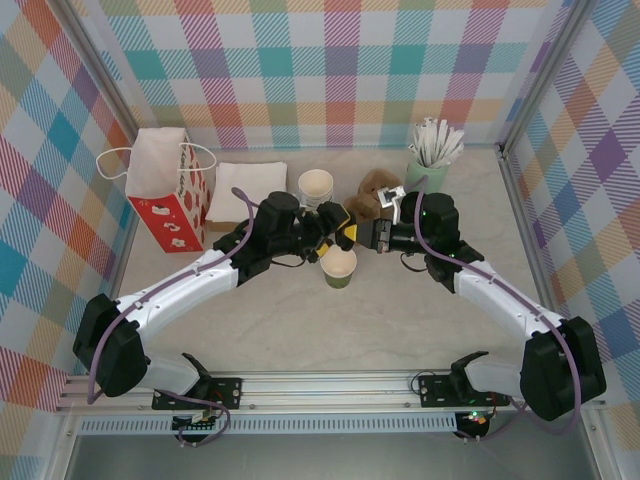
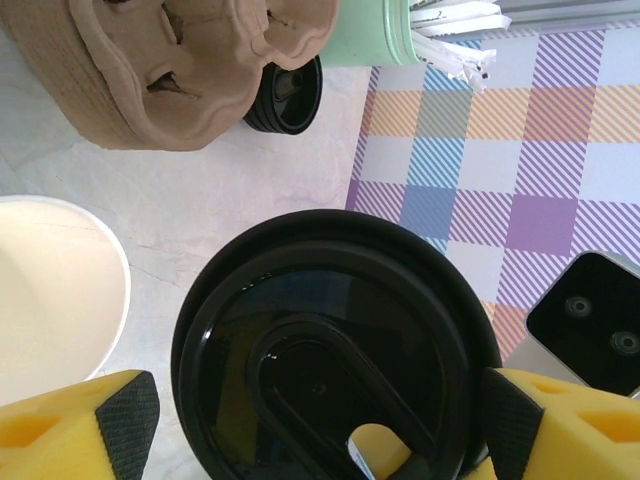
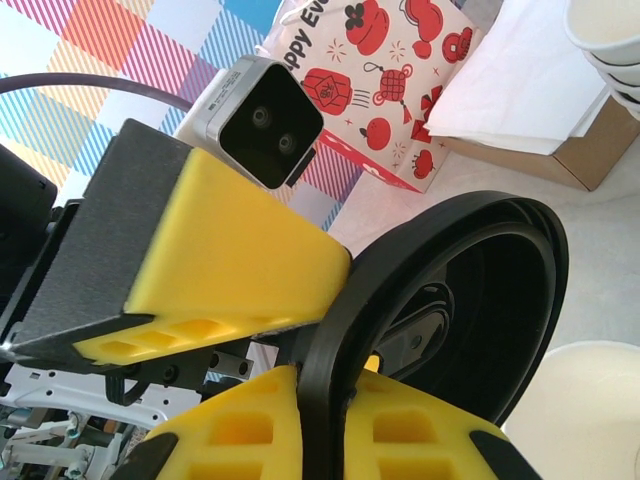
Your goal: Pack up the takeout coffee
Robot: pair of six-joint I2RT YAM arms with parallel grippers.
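on the side of the red and white paper bag (image 3: 400, 80), the right wrist camera catches the black letters "appy eve" above red lantern pictures. the rest of the words are cut off. from above, the bag stands at the far left and its print is too small to read.

the small dark-green paper cup (image 1: 339, 267) stands open on the pale table (image 1: 400, 320), near the middle. it is cream inside and sits just on the near side of the two grippers. the round black plastic lid (image 2: 330, 350) is off the cup, held up on its edge. the right gripper (image 3: 320, 430) pinches the lid's rim tight between its yellow fingers. the left gripper (image 2: 320, 415) is spread wide with the lid between its black pads (image 2: 125, 410). one pad looks to touch the lid and the other has a thin gap.

from above, the lid is hard to pick out between the grippers.

the left wrist camera shows a brown paper-pulp cup tray (image 2: 170, 70). a second black lid (image 2: 285, 95) is half hidden behind it. the pale-mint cup of white sticks (image 2: 400, 35) is cut off at the top. a cream cup inside (image 2: 50, 290) shows at the left edge, and i cannot tell which cup it is.

the right wrist camera shows white napkins (image 3: 520, 80) on a brown box (image 3: 590, 150). beside them is a stack of cups (image 3: 610, 40), cut off at the corner.
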